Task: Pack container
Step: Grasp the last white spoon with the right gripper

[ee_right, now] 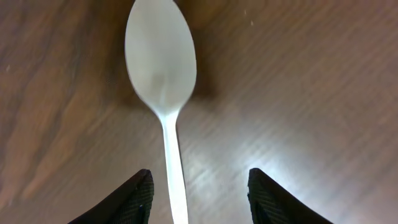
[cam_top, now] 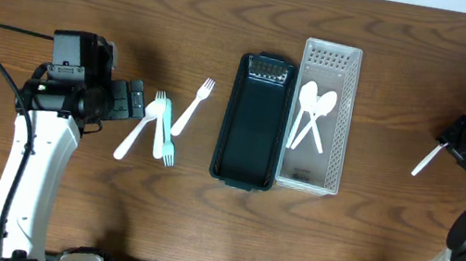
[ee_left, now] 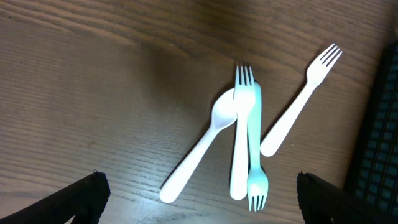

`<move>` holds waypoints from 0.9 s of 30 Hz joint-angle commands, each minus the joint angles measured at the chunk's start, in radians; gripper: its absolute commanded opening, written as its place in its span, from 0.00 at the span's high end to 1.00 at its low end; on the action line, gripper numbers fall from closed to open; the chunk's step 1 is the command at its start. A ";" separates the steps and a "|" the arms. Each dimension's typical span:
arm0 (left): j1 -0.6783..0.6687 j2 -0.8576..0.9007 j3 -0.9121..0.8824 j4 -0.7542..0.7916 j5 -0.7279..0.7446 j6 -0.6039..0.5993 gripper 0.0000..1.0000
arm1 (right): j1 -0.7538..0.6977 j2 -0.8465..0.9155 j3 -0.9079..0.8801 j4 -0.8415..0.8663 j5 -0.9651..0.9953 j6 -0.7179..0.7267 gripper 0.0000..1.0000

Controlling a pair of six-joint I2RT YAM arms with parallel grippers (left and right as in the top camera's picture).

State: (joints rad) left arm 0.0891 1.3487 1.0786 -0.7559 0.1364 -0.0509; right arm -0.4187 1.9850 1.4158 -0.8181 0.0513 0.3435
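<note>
Right tool (ee_right: 199,180) open astride spoon (ee_right: 160,56) handle, gripping nothing. I expect the thin, off-centre handle could skid on closing. Left tool (cam_top: 137,98) open, empty.

Brown wooden table (cam_top: 363,254) with visible grain

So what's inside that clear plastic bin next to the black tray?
Two white spoons lie in the clear bin, handles crossing, bowls toward the far end. The floor around them is bare; nothing else shows.

The spoon (ee_right: 160,62) between the right jaws was white. Ahead of the left jaws lay a mint-green fork (ee_left: 254,137).
</note>
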 commanded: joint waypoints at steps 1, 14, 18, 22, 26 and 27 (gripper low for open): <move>0.004 0.002 0.023 -0.003 0.010 0.013 0.02 | -0.007 0.027 0.001 0.016 -0.011 0.023 0.48; 0.004 0.002 0.023 -0.003 0.010 0.013 0.02 | -0.001 0.107 0.001 0.099 -0.034 0.064 0.56; 0.004 0.002 0.023 -0.003 0.010 0.013 0.02 | 0.001 0.121 0.001 0.102 -0.038 0.064 0.61; 0.004 0.002 0.023 -0.003 0.010 0.013 0.02 | 0.001 0.122 0.001 0.100 -0.040 0.064 0.78; 0.004 0.002 0.023 -0.003 0.010 0.013 0.02 | 0.007 0.119 0.002 0.092 -0.072 0.059 0.85; 0.004 0.002 0.023 -0.003 0.010 0.013 0.02 | 0.007 0.112 0.003 0.088 -0.097 0.056 0.85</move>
State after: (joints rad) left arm 0.0891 1.3487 1.0786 -0.7559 0.1364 -0.0509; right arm -0.4183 2.0823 1.4166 -0.7208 0.0067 0.4019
